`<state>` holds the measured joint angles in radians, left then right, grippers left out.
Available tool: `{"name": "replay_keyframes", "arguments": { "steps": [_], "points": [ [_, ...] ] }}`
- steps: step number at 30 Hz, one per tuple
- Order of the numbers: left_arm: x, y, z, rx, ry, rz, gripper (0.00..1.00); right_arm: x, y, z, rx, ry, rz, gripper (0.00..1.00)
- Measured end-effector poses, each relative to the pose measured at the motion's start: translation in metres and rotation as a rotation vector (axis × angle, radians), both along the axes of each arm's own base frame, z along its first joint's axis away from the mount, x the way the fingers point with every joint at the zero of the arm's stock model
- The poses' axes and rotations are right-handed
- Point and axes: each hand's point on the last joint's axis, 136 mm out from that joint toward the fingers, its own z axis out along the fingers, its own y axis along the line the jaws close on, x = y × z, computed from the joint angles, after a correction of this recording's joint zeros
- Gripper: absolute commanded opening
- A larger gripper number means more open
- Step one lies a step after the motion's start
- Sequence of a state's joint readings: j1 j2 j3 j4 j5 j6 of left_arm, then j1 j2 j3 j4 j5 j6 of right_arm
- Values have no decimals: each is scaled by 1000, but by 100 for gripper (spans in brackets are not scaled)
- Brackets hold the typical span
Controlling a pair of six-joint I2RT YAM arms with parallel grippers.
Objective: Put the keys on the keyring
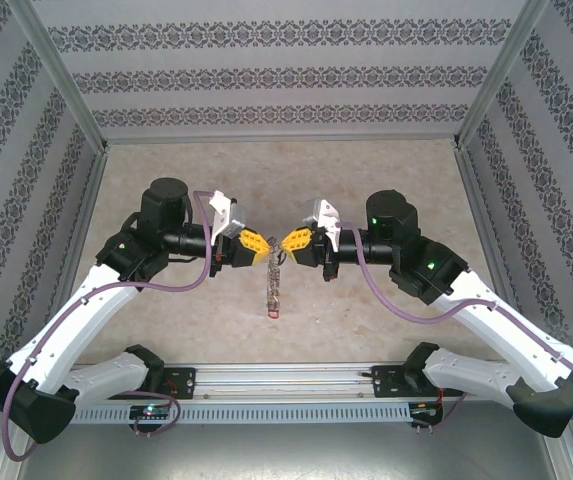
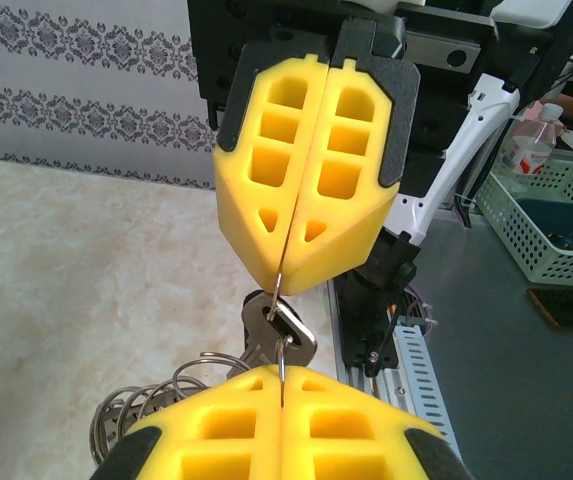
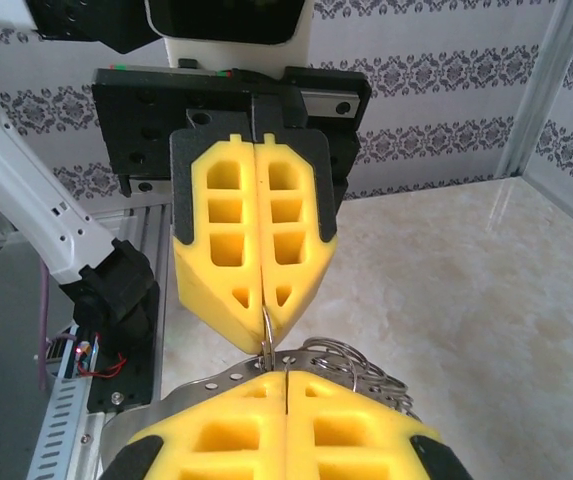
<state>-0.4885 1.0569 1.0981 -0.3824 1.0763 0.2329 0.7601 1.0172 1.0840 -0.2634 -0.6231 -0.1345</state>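
**Risk.** The left gripper (image 1: 262, 247) and the right gripper (image 1: 289, 240) hold one thin grey metal hoop (image 1: 273, 285) on a very short bare stretch of wire. If I move either arm out of step with the other, I judge the wire could slide through the yellow foam pads (image 2: 311, 180) or bend. If one side lets go, the weight of the fringe of small keys and tags could swing the hoop and carry the key away. I cannot see where the hoop opens.

**Fingers.** Each gripper's fingers are pressed together, pinching the wire at their seam. The two sets of tips face each other, nearly touching, above the middle of the beige marbled tabletop (image 1: 166, 170).

**Task item.** The small silver metal key (image 2: 264, 325), dark at its head, hangs at the wire in the gap between the two sets of fingertips, just under the right gripper's tips. I cannot tell whether it is fully threaded. The rest of the bunch hangs below, a red tag (image 1: 273, 314) lowest.
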Motion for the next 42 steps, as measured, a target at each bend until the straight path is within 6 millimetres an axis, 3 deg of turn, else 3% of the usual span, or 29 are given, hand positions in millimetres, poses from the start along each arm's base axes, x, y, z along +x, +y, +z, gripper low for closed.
{"name": "replay_keyframes", "arguments": {
  "steps": [42],
  "points": [
    [2, 0, -1, 5, -9, 9, 0, -1, 8, 3, 24, -12, 30, 0]
  ]
}}
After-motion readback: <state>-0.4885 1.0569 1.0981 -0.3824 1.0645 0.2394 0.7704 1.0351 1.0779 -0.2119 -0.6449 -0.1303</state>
